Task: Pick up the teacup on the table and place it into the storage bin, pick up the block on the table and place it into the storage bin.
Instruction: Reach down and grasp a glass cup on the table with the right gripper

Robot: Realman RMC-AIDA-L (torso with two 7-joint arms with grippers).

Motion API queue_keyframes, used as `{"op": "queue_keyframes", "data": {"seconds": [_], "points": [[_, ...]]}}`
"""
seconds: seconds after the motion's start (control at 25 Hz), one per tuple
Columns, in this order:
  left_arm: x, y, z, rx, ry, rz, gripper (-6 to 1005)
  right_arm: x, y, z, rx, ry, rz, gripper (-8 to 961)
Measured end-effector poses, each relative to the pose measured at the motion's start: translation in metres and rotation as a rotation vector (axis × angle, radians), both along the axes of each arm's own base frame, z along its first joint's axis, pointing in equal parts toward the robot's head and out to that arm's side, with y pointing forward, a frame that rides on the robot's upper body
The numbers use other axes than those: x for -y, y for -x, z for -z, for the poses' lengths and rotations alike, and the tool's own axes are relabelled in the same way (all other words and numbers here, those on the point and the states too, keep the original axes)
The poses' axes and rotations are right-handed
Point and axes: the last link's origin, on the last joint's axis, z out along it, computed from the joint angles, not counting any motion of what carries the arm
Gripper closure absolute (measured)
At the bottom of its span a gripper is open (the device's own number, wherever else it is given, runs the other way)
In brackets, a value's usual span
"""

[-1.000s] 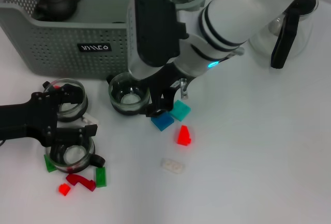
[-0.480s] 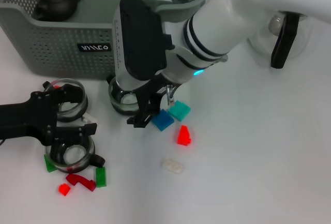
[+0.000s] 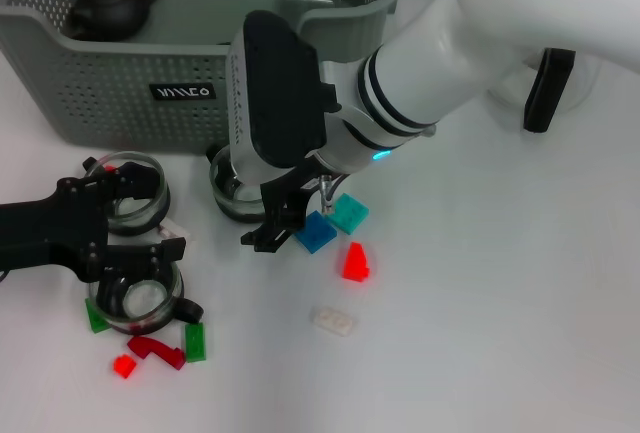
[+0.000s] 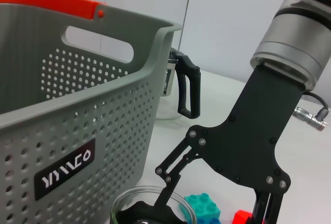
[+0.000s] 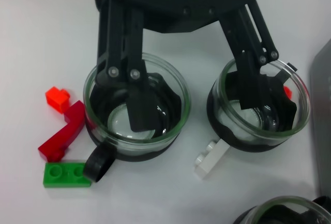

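bin label: black tag on bin (image 3: 120, 93) front, white marks, unreadable
right gripper (image 3: 283, 221): over teacup (image 3: 232, 193), fingers apart
left gripper (image 3: 150, 223): fingers apart, between two cups

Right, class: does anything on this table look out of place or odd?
The left gripper is open, one finger over the handled teacup and one over the second teacup, straddling both rather than one. The right gripper, open, is at a third teacup. Nothing looks spilled or broken.
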Motion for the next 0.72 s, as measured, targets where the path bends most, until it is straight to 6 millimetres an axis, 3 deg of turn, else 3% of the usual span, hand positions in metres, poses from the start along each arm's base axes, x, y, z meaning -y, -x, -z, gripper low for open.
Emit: {"op": "queue_keyframes", "data": {"seconds": [0.72], "points": [[-0.002, 0.001, 0.002, -0.006, -0.007, -0.008, 68, 0.003, -0.02, 0.007, -0.012, 0.009, 0.042, 23]]}}
